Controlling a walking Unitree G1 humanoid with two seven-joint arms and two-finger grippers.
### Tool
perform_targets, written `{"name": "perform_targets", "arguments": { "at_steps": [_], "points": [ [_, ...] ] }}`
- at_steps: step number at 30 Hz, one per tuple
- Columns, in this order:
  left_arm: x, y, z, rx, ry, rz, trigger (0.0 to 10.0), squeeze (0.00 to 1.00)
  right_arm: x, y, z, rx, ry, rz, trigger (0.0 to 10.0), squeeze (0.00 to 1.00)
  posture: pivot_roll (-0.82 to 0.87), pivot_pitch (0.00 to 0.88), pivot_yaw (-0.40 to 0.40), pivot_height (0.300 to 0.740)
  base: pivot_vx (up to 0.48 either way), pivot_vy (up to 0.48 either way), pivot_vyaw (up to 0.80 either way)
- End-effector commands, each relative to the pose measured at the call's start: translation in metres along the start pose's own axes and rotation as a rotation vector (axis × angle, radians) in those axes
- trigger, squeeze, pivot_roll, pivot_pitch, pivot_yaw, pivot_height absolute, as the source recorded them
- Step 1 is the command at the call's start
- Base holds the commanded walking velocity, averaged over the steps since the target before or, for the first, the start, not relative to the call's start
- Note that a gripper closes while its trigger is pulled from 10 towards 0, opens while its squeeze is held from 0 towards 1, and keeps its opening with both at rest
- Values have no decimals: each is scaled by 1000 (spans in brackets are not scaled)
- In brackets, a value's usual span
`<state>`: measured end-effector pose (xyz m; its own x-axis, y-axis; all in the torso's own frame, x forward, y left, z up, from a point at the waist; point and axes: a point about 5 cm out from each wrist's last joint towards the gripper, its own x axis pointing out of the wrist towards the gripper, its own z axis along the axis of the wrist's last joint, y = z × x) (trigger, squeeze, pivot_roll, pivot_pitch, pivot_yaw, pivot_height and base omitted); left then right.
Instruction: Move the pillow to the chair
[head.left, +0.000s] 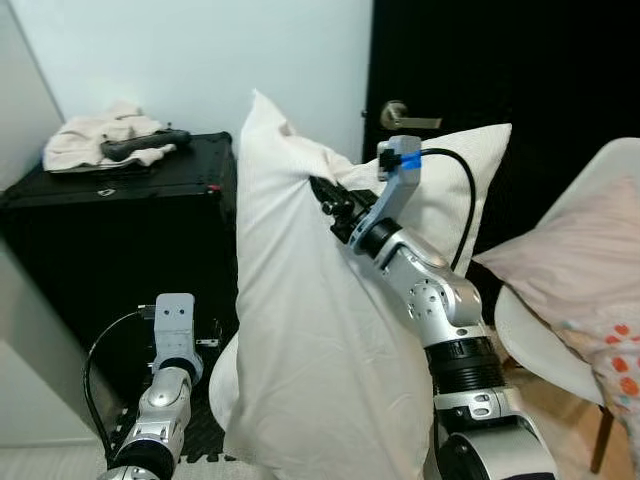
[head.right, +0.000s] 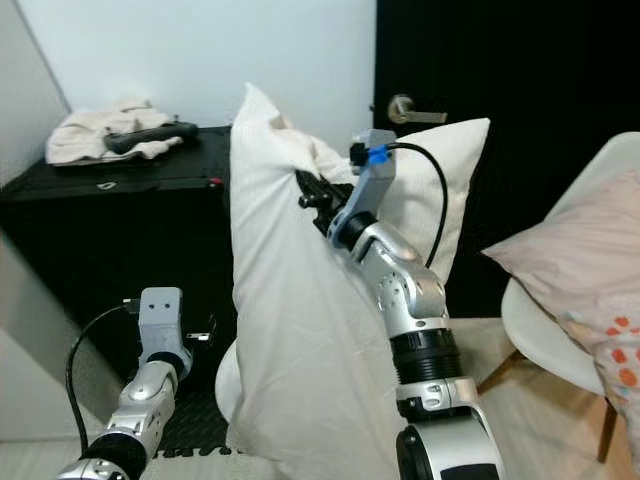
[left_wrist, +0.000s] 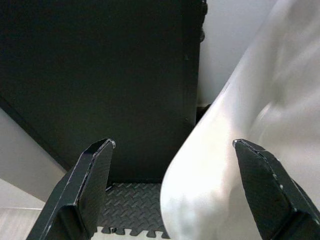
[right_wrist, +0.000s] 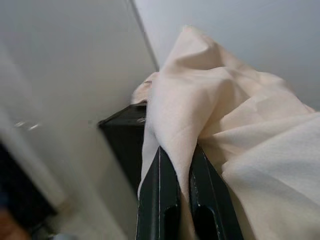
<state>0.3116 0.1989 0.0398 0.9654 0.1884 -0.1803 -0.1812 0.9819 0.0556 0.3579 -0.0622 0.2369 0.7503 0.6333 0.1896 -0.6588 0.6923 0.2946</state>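
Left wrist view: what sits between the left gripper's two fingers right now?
Nothing is gripped. The left gripper is open; past the gap lie the tall black cabinet and the curved edge of the white chair.

2 head views forward-down; both wrist views close on pillow (head.left: 300, 330).

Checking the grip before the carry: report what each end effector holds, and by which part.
The right end effector is shut on the white pillow, pinching a fold of fabric near its upper edge. The left end effector is open beside the pillow's lower part, holding nothing.
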Motion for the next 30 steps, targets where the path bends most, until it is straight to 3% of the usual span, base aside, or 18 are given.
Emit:
{"name": "perform_targets", "arguments": {
  "at_steps": [1, 5, 10, 16, 20, 23, 24, 27, 30],
  "points": [
    [-2, 3, -5, 23, 24, 3, 10000, 0, 2, 11, 15, -11, -65, 60, 10000, 0, -196, 0, 30, 720, 0, 0, 0],
    [-2, 4, -4, 34, 22, 10, 10000, 0, 7, 12, 28, 64, -139, 60, 10000, 0, -194, 0, 28, 695, 0, 0, 0],
    [0, 2, -2, 40, 15, 1, 10000, 0, 27, 22, 80, -2, -289, 85, 10000, 0, -185, 0, 21, 665, 0, 0, 0],
    [0, 1, 0, 34, 1, 11, 10000, 0, 34, 15, 104, -33, -338, 20, 10000, 0, -170, 0, 4, 640, 0, 0, 0],
    [-2, 1, -2, 33, 0, 14, 10000, 0, 36, 3, 96, -84, -283, -66, 10000, 0, -163, 0, -6, 625, 0, 0, 0],
    [-5, 2, -5, 36, 3, 15, 10000, 0, 37, 1, 77, -89, -219, -79, 10000, 0, -164, 0, -7, 615, 0, 0, 0],
    [-6, 2, -6, 37, 4, 16, 10000, 0, 37, 1, 68, -90, -189, -77, 10000, 0, -166, 2, -6, 610, 0, 0, 0],
    [-7, 2, -9, 40, 11, 15, 10000, 0, 37, 0, 15, -158, 4, -107, 10000, 0, -169, 7, -5, 590, 0, 0, 0],
    [-7, 1, -9, 41, 11, 13, 10000, 0, 35, -3, -1, -192, 62, -138, 10000, 0, -169, 7, -5, 580, 0, 0, 0]
  ]
}}
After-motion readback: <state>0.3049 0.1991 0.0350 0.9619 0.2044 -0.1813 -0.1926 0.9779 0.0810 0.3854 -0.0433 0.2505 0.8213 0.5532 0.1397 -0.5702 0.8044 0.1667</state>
